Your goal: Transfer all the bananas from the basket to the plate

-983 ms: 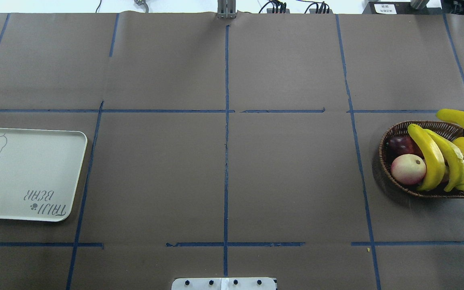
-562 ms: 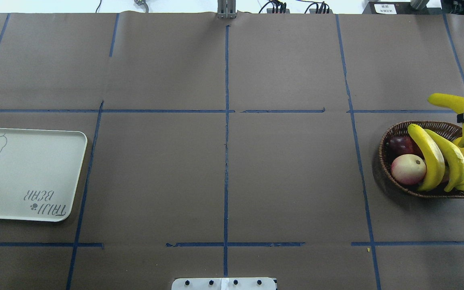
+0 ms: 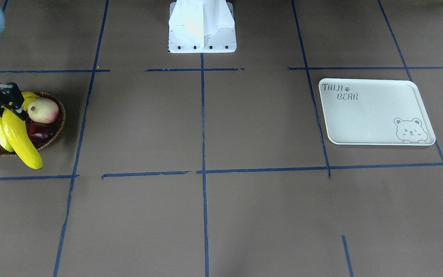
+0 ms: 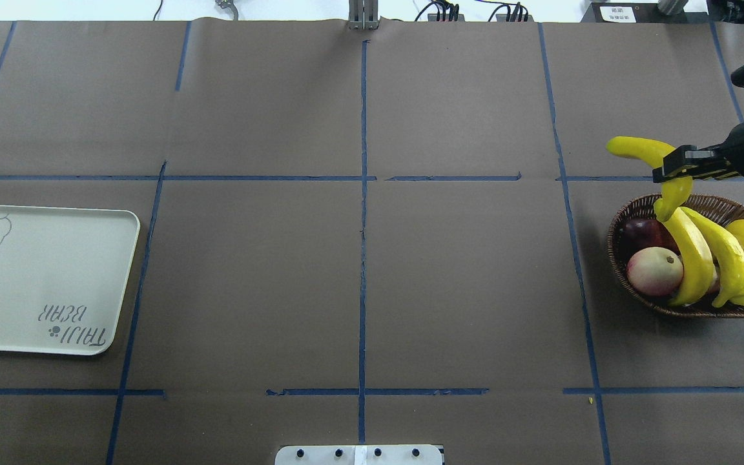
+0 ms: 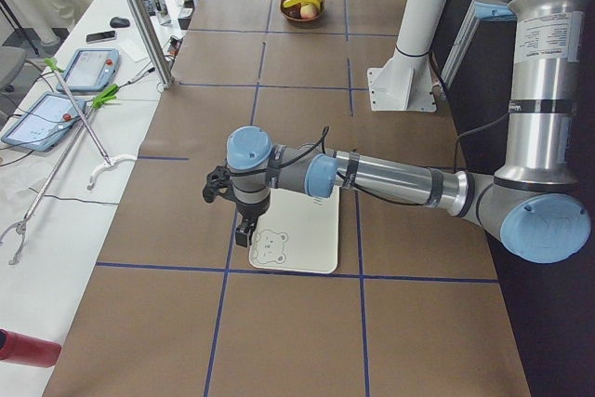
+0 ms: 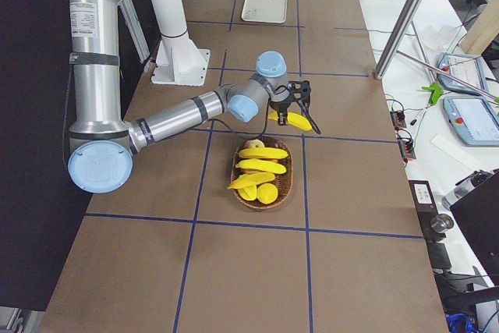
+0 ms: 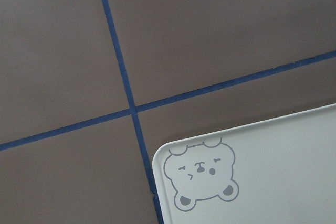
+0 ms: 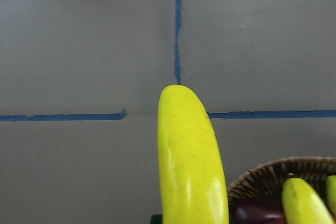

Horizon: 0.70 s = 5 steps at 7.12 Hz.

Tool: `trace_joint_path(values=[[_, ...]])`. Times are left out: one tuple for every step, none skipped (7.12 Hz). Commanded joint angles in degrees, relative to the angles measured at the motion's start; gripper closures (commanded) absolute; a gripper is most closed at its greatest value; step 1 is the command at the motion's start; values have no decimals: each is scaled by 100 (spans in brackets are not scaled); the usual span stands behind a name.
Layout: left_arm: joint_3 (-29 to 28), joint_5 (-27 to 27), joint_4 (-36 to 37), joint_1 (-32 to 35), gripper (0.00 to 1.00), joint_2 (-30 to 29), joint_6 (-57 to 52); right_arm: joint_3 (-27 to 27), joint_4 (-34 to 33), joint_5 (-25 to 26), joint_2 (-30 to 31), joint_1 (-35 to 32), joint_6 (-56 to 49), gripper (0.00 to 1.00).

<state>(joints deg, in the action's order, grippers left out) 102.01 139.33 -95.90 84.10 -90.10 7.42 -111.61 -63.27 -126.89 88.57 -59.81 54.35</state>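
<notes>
Brown table [image 4: 359, 290], cropped basket [image 3: 60, 115], banana [image 4: 633, 147] partly hidden by right claw [image 4: 672, 171].

Between the basket [image 4: 616, 252] and the plate [image 4: 42, 278] the tabletop [image 4: 249, 284] carries only flat blue tape lines [image 4: 363, 258], a wide open lane. The left gripper [image 5: 246, 228] hangs over the plate's bear corner. The right gripper [image 4: 669, 173], clamping a banana [image 4: 633, 147], hangs by the basket's far rim.

The words "TAIJI BEAR", with a small paw print [image 3: 347, 89] after "TAIJI", are printed in grey in one corner of the plate [image 3: 375, 111], and a grey bear face [image 3: 410, 130] is drawn in the opposite corner. The white label [image 4: 619, 13] on a dark box [image 4: 644, 14] at the overhead view's top edge cannot be read.
</notes>
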Motion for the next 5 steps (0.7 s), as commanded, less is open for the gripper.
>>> trace_joint_path(values=[[11, 148, -1389, -558, 0, -8, 2078, 104, 1089, 268, -252, 669, 1308, 100], [64, 208, -1796, -910, 0, -34, 2784, 131, 1472, 418, -322, 907, 1715, 100], [134, 218, -1975, -1348, 0, -182, 3600, 131, 1484, 646, -505, 1049, 2023, 100], [352, 209, -1976, -1657, 0, -401, 4852, 105, 1493, 970, -664, 1242, 2401, 100], [450, 166, -1968, -1965, 0, -795, 6101, 96, 1537, 1243, -892, 1461, 2718, 100]])
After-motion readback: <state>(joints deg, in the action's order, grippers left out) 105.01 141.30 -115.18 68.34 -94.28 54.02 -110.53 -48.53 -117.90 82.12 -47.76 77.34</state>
